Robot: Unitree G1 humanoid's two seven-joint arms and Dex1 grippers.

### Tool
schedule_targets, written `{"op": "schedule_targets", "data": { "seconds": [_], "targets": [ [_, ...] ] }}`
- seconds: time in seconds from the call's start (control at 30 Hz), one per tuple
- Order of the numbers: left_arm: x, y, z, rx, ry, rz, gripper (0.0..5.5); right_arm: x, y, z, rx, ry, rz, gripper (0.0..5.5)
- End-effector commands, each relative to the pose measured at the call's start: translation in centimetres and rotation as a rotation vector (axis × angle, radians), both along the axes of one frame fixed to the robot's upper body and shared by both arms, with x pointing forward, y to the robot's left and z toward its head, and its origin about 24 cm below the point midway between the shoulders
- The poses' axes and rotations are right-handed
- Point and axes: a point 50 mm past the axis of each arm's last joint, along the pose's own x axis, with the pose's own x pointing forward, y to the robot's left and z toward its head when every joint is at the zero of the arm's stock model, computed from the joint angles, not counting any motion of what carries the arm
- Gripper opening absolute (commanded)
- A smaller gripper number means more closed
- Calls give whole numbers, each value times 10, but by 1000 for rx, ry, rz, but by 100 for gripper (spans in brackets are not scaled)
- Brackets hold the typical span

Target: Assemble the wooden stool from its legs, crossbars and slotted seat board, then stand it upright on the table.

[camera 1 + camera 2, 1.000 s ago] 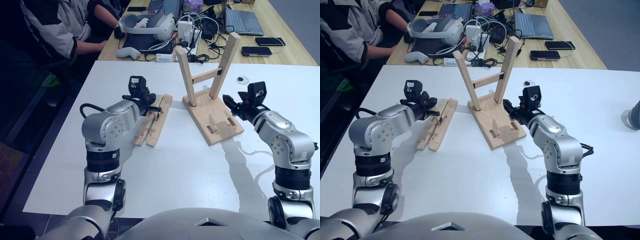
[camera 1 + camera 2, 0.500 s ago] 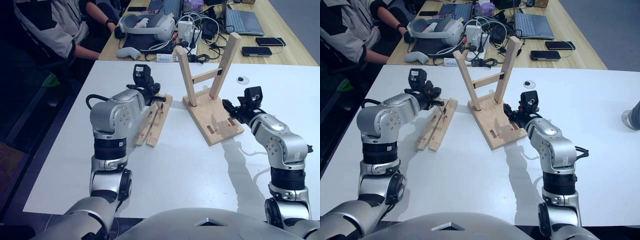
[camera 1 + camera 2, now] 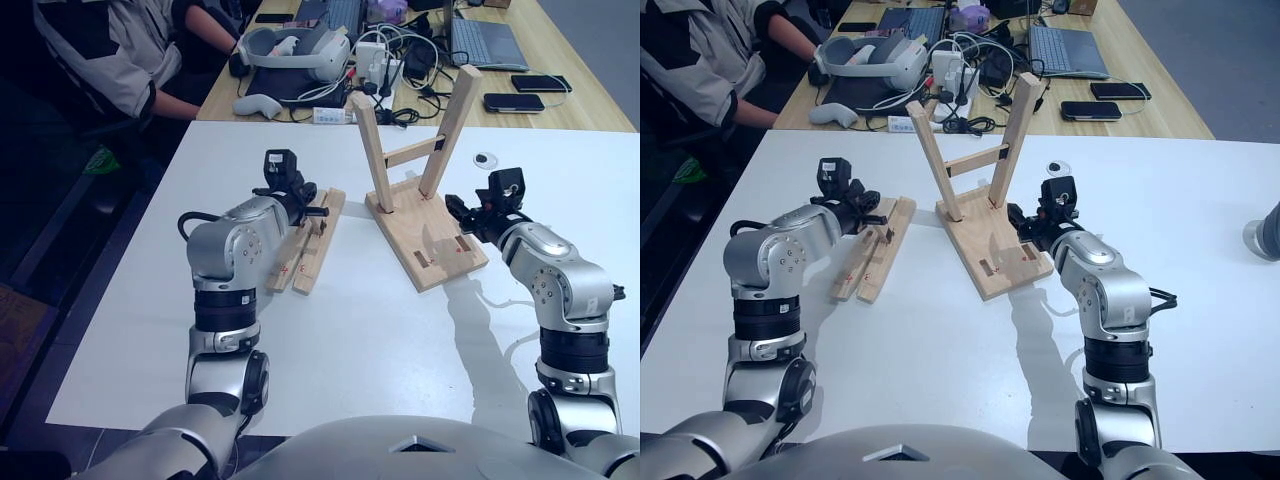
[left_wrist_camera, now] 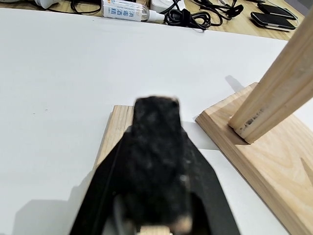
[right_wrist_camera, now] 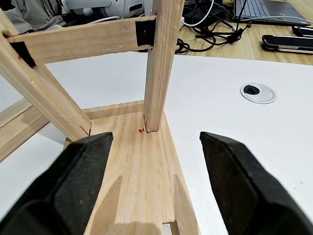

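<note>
Since a second earlier, the left gripper (image 3: 312,207) had lifted off the loose legs (image 3: 303,258), then dropped back over their far end. The right gripper (image 3: 460,215) had only crept a little along the seat board (image 3: 432,232). None of the wood had shifted.

The job looked about half done. The seat board lay flat on the table (image 3: 380,340), underside up. Two legs stood in its far slots, one (image 3: 368,150) on the robot's left and one (image 3: 452,125) on its right, both leaning. A crossbar (image 3: 412,152) joined them partway up. The two slots (image 3: 421,258) at the board's near end were empty.

The loose legs lay flat, side by side, just left of the board and apart from it. Whether a crossbar already joined them could not be told. The left gripper sat right over their far end, and was closed.

The right gripper was partly open at the board's right edge, one finger on each side of it, holding nothing.

Left to do, by my reckoning: seat the second pair in the empty slots, then turn the stool over onto its feet.
</note>
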Motion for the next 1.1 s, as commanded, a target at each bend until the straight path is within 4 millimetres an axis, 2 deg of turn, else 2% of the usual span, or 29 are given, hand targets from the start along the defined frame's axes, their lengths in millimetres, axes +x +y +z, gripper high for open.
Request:
{"op": "schedule_targets", "data": {
  "seconds": [0.03,0.13,0.27,0.4,0.57,0.73,0.93,1.1],
  "targets": [
    [2,2,1,1,-6,10,40,3,0,5,-12,-19,-4,329],
    [2,3,-1,14,-3,6,40,3,-1,5,-15,-20,-9,329],
    [3,7,-3,115,-32,0,40,5,-1,7,-19,-22,-2,329],
    [4,11,-8,118,-36,-10,40,6,1,9,-29,-30,8,329],
    [-6,21,-18,102,-19,-8,40,6,-1,9,-36,-29,5,329],
    [-22,42,-31,148,-8,-33,40,7,-2,11,-49,-35,11,329],
    [-33,36,-36,132,36,-134,40,7,-3,12,-63,-34,21,329],
    [-32,31,-27,140,33,-132,40,9,1,13,-68,-36,41,329]
  ]
}}
